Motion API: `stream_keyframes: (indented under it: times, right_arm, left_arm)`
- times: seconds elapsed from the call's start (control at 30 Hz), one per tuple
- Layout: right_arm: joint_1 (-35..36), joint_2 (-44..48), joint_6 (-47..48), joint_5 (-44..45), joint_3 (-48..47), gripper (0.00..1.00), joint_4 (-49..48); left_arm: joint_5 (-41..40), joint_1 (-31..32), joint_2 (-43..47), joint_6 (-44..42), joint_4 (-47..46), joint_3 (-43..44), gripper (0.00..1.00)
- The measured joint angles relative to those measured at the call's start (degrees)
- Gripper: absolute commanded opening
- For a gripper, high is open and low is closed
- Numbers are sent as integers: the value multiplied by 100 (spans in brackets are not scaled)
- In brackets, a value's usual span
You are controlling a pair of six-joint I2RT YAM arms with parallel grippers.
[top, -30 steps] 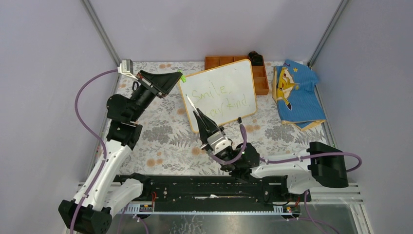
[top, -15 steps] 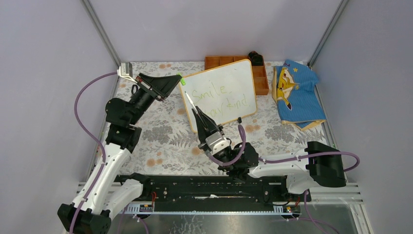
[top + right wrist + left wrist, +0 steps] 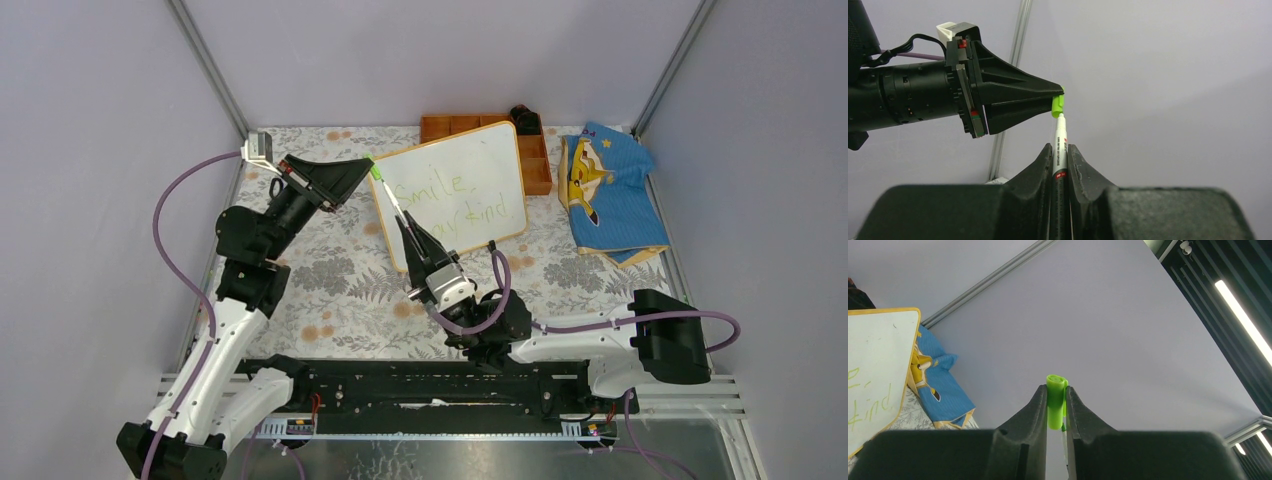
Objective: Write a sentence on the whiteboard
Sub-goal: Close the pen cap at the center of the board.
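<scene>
Whiteboard (image 3: pixel 470 160) at the table's (image 3: pixel 330 290) far edge, overlapping the orange tray (image 3: pixel 540 170); sentence (image 3: pixel 455 200) reads "Smile stay kind" in yellow-green. Left gripper (image 3: pixel 1054 390) pinched narrow on the green cap (image 3: pixel 1057 104). Right gripper (image 3: pixel 1060 149) clamps the marker (image 3: pixel 1060 131), nib right at the cap; marker print unreadable.

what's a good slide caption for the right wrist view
The right gripper holds the marker upright, its tip at the green cap pinched in the left gripper.
</scene>
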State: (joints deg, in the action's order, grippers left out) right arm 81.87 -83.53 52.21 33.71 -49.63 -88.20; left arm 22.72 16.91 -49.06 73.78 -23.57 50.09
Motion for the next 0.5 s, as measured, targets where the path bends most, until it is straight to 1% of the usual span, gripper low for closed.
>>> stream_keyframes:
  times: [0.5]
  right_arm:
    - [0, -52, -50, 37, -4, 0, -4]
  left_arm:
    - [0, 37, 7, 7, 2, -20, 0]
